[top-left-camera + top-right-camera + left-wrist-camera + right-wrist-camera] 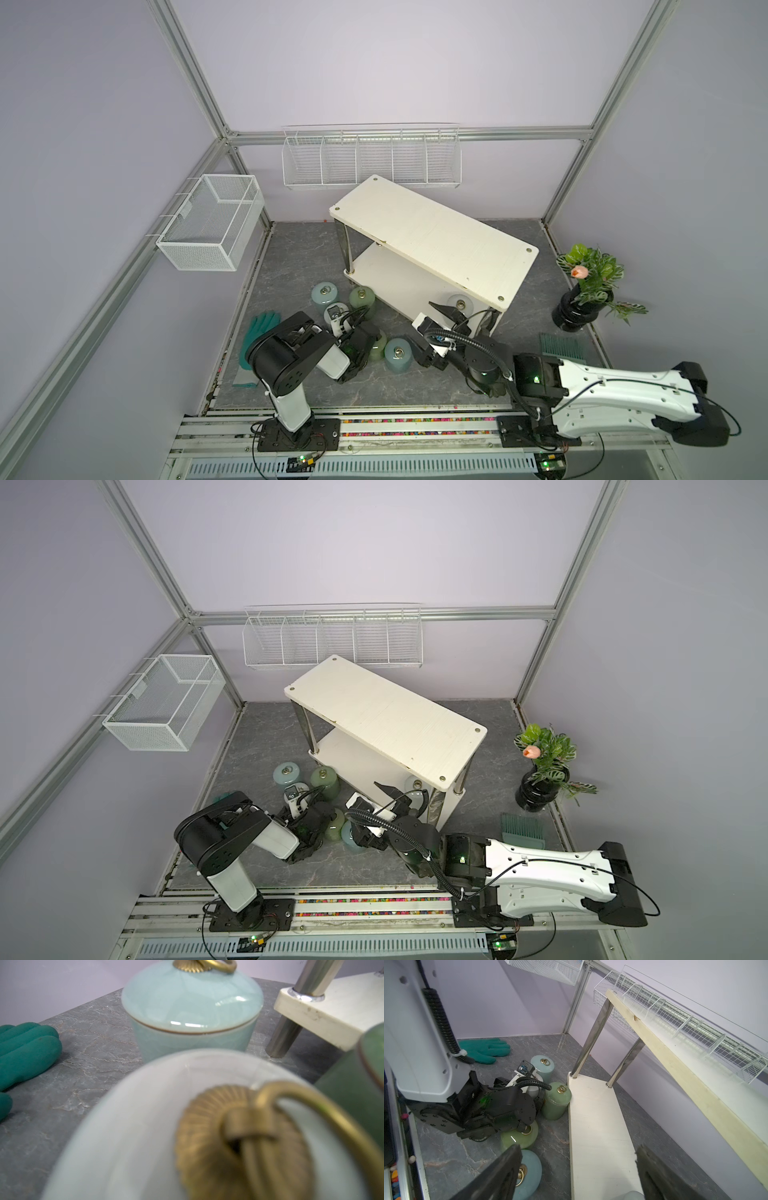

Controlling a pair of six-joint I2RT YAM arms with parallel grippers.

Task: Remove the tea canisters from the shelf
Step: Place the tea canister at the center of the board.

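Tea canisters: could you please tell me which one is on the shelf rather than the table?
The pale grey-white canister on the shelf's lower tier, near the open right claw; the other five stand on the grey tabletop.

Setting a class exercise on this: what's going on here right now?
The robot is clearing tea canisters off the shelf. Five stand on the table; one pale canister is on the lower tier. The open right gripper is hovering in front of the shelf. The left gripper sits over a grey-white canister on the table.
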